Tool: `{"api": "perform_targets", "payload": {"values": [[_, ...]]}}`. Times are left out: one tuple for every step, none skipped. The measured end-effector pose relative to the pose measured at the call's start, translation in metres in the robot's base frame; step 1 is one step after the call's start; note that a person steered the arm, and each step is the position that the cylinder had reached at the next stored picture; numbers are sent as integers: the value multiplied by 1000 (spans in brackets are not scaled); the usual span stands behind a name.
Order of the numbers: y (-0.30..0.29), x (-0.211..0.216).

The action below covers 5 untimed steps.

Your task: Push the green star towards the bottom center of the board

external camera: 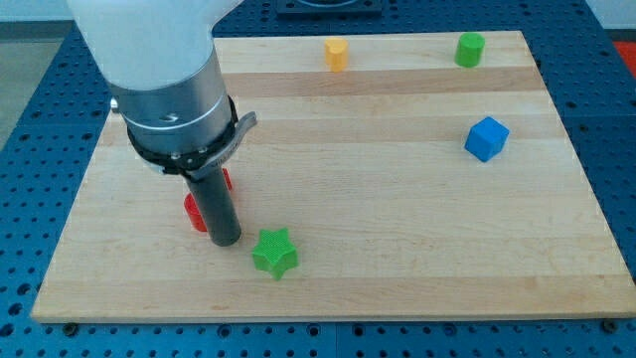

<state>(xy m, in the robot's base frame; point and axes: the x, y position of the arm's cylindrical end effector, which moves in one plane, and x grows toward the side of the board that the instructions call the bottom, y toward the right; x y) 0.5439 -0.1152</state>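
The green star (275, 253) lies on the wooden board (397, 199) near the view's bottom, left of centre. My tip (226, 242) touches the board just to the star's left, a small gap apart from it. The dark rod rises from there to the arm's grey and white body at the view's upper left. A red block (196, 211) lies right behind the rod on its left side, partly hidden, with another bit of red showing at the rod's right.
A yellow block (337, 53) sits at the board's top centre. A green cylinder-like block (470, 49) is at the top right. A blue cube (487, 138) lies at the right. The board rests on a blue perforated table.
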Motion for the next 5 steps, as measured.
{"api": "perform_targets", "payload": {"values": [[13,16],[34,31],[57,34],[69,34],[69,34]]}}
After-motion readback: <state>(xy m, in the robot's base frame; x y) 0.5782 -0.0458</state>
